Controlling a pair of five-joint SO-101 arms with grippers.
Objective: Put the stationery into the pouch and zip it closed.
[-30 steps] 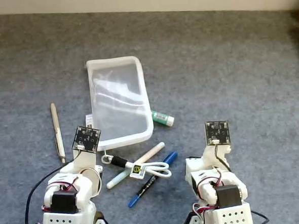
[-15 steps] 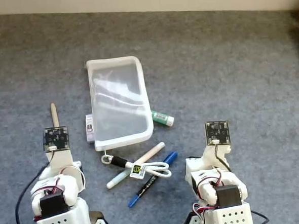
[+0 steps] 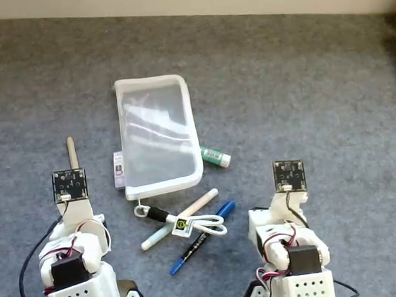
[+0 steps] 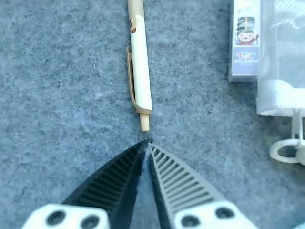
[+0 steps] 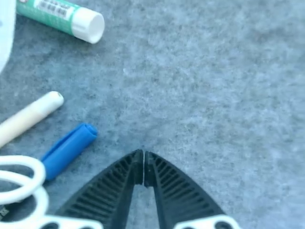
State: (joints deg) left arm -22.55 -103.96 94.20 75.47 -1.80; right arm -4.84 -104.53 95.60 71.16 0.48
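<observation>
My left end effector (image 4: 145, 144) is pressed together, tips just short of the cream plastic pen (image 4: 139, 71), so I'd spread it, straddle the barrel squarely, then carry it to the translucent zip pouch (image 3: 158, 134) ahead-right.

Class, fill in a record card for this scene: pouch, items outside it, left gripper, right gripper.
Pouch: clear pouch, lying flat on the grey surface.
Outside it: beige pen, glue stick, blue pen, cream marker, white cord, small box.
Left gripper: shut, empty, tips just short of the beige pen's end.
Right gripper: shut, empty, near the blue pen's cap.
</observation>
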